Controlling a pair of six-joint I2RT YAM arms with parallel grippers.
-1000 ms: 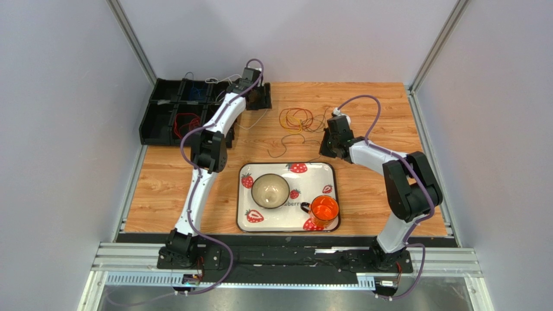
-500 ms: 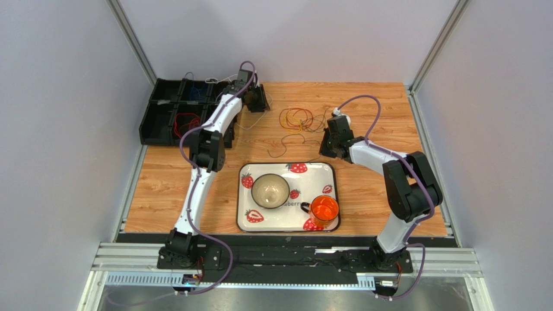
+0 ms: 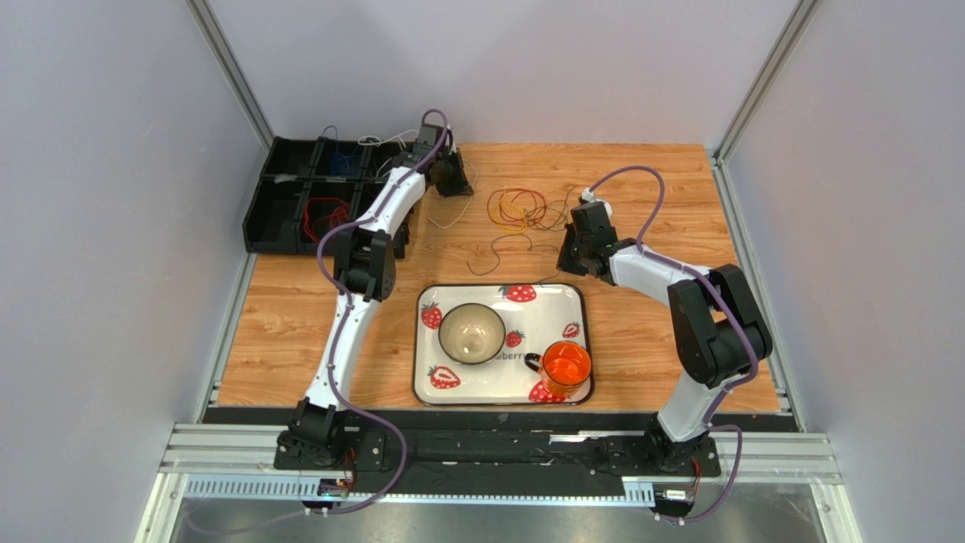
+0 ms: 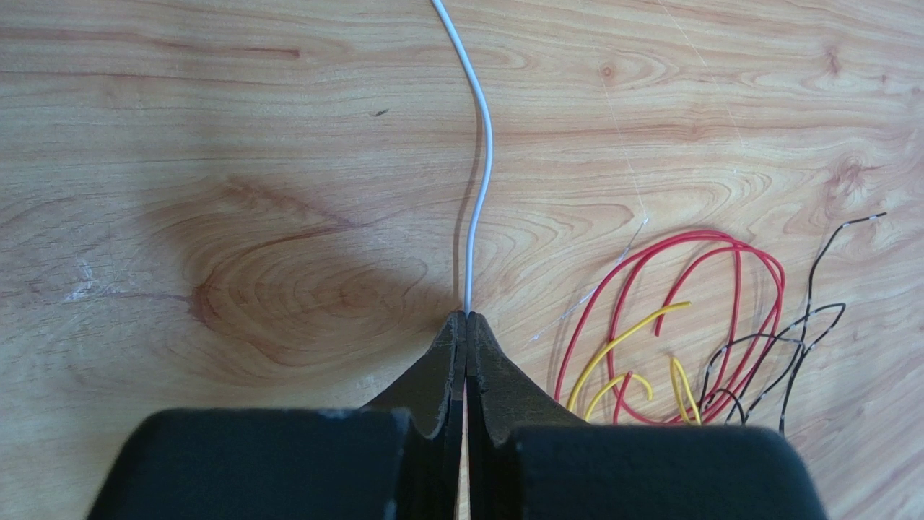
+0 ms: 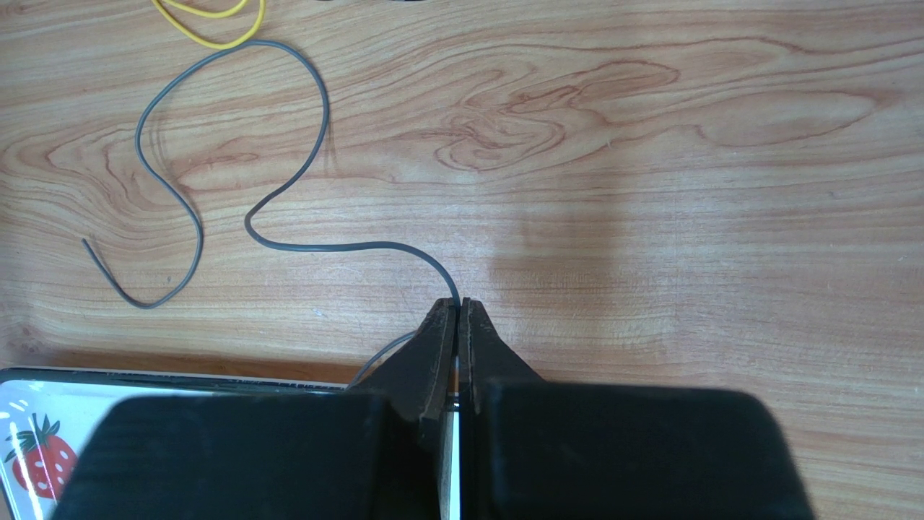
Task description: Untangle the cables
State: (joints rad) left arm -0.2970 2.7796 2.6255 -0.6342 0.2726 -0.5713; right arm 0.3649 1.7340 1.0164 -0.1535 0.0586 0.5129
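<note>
Two tight grips: left claw (image 4: 466,316) on white cable (image 4: 483,141), right claw (image 5: 458,303) on grey cable (image 5: 293,184).

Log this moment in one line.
left gripper: shut on white cable; right gripper: shut on grey cable; red cable: tangled

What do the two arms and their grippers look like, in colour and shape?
The left arm and right arm have white links and bulky black joints. A thick purple hose runs along each. The left gripper and right gripper are black, with wedge-shaped fingers that taper to thin tips.
</note>
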